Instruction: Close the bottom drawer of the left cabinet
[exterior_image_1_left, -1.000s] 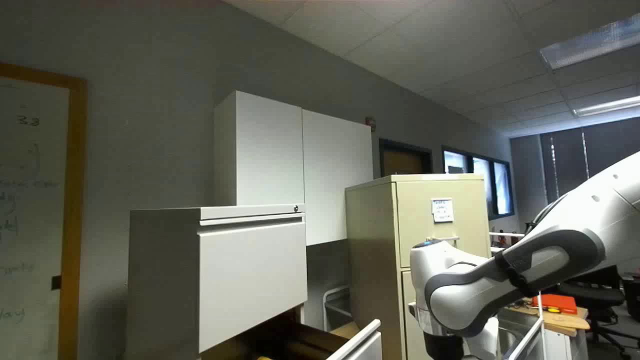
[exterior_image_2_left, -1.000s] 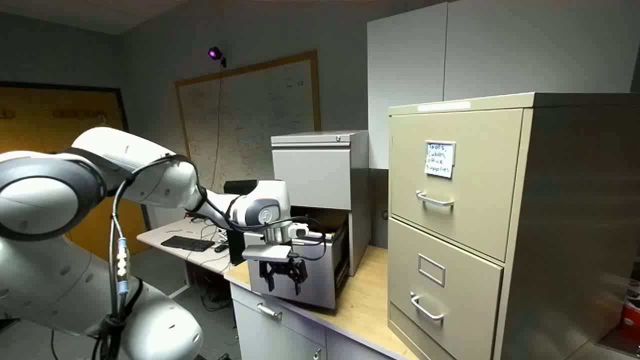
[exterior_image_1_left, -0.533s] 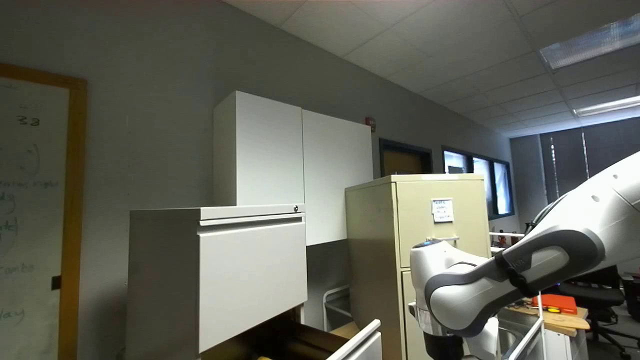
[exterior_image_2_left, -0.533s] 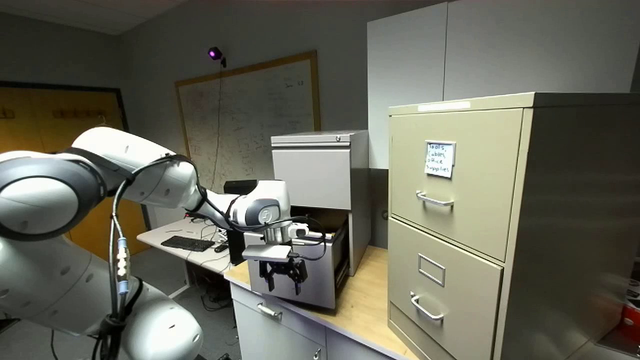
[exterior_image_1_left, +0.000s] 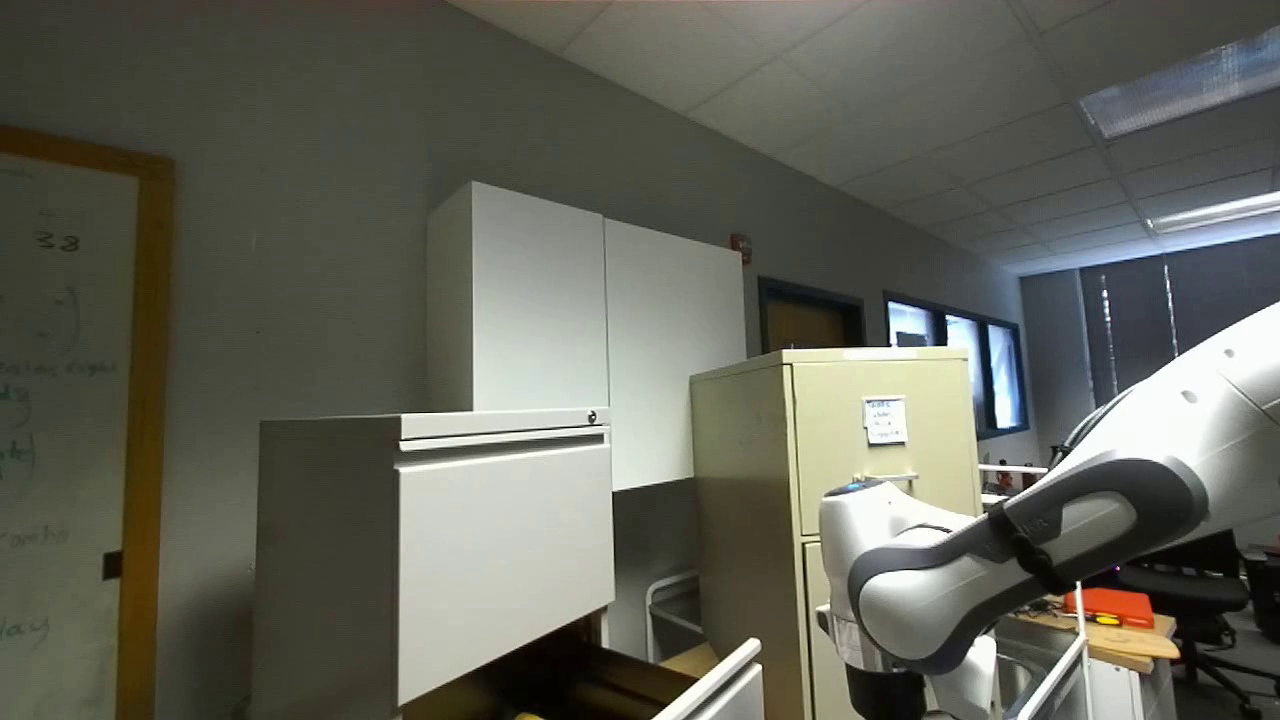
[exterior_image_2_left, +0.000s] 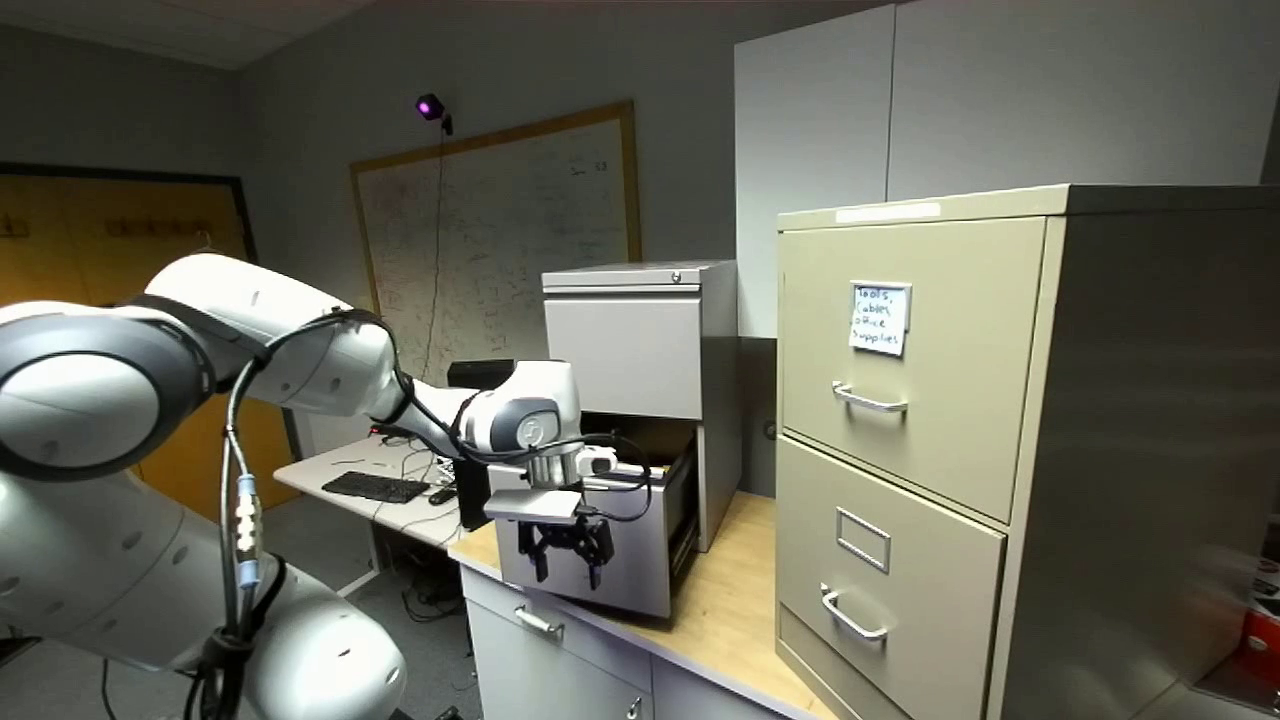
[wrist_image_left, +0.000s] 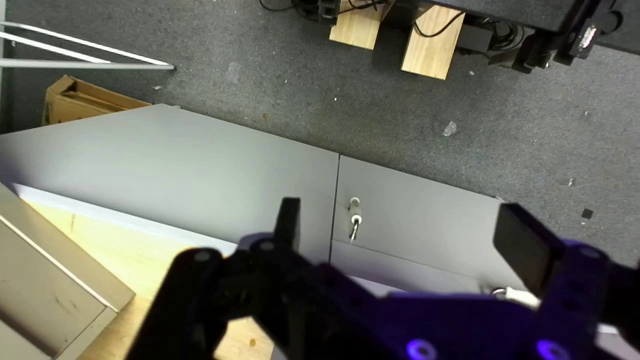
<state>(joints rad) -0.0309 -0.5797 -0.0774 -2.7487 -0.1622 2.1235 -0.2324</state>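
Observation:
The left cabinet is a pale grey-white metal cabinet (exterior_image_1_left: 330, 560); it shows in both exterior views (exterior_image_2_left: 622, 275). Its top drawer (exterior_image_2_left: 622, 357) is shut. Its bottom drawer (exterior_image_2_left: 640, 560) is pulled well out, and the drawer's front edge also shows in an exterior view (exterior_image_1_left: 722, 688). My gripper (exterior_image_2_left: 568, 576) points down in front of the bottom drawer's front and partly covers it. I cannot tell whether it touches the front. In the wrist view the two fingers (wrist_image_left: 400, 215) are wide apart with nothing between them. The drawer is mostly hidden there behind the gripper.
A taller beige filing cabinet (exterior_image_2_left: 910, 450) stands beside the left cabinet, on the right in an exterior view. Both stand over a wooden counter (exterior_image_2_left: 740, 590) with grey doors and handles (wrist_image_left: 355, 215) below. A desk with a keyboard (exterior_image_2_left: 375, 487) is at the left. A white wall cupboard (exterior_image_1_left: 540, 300) hangs behind.

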